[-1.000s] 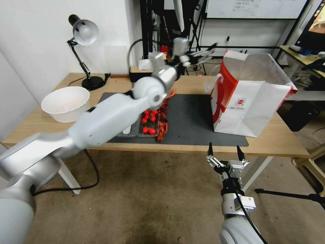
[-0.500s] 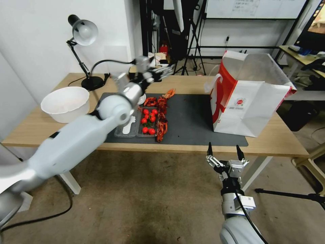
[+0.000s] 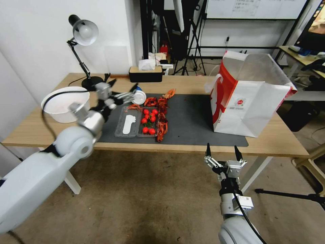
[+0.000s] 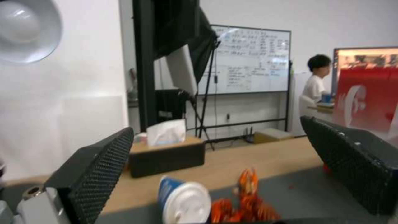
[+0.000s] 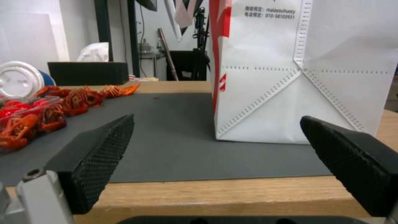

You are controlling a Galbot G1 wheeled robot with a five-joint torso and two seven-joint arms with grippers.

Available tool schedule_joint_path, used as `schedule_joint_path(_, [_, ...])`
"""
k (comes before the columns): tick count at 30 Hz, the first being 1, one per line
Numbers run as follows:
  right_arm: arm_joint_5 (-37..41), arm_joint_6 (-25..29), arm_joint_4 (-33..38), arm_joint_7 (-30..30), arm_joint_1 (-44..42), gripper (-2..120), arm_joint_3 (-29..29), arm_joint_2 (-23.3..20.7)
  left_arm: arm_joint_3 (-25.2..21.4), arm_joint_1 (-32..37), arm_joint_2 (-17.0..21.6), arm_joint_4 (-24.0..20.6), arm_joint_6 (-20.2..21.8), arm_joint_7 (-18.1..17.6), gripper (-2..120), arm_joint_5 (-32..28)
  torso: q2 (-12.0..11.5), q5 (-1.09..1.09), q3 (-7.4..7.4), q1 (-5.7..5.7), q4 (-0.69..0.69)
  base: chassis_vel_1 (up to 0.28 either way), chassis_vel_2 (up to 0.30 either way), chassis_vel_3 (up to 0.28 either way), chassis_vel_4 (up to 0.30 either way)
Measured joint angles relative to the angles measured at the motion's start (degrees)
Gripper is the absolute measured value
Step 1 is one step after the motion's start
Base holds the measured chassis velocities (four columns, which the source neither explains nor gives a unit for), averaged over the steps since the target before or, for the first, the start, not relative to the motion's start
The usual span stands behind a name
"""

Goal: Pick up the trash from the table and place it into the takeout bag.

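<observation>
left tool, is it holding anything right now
No, the left tool is open and empty, its fingers spread apart with the white-lidded cup lying on the mat beyond them.

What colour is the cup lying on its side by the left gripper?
The cup is blue with a white lid, clearest in the left wrist view.

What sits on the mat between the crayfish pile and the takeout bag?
Nothing: in the head view, bare dark mat separates the crayfish from the takeout bag.
</observation>
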Motion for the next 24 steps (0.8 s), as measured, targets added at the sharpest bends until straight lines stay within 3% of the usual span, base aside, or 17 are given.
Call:
schedule_joint_path(2, [-0.2,0.2,-0.3,0.0,0.1,100,-0.1,0.0,-2.9,4.8,-0.3,-0.8,-0.9,-0.1,100,1.7,0.0,0.03,0.00,0.00,0.01,0.000,0.000,0.000,0.000])
schedule_joint_path(7, [-0.2,0.3,-0.4,0.0,0.1,100,-0.1,0.0,-4.7,7.6,-0.9,-1.0,-1.5,-0.4,100,3.1,0.0,0.02,0.00,0.00,0.00,0.000,0.000,0.000,0.000])
schedule_joint_path(18, [-0.6,1.0,-1.6,0.0,0.7,100,-0.6,-0.5,-17.6,22.5,-6.8,-1.3,-4.4,0.4,100,12.1,0.0,0.02,0.00,0.01,-0.01,0.000,0.000,0.000,0.000])
schedule_joint_path(24, [-1.2,1.3,-2.3,0.0,1.1,100,-0.8,-0.5,-21.9,28.2,-8.9,-2.2,-4.1,0.7,100,16.1,0.0,0.02,0.00,0.01,-0.01,0.000,0.000,0.000,0.000])
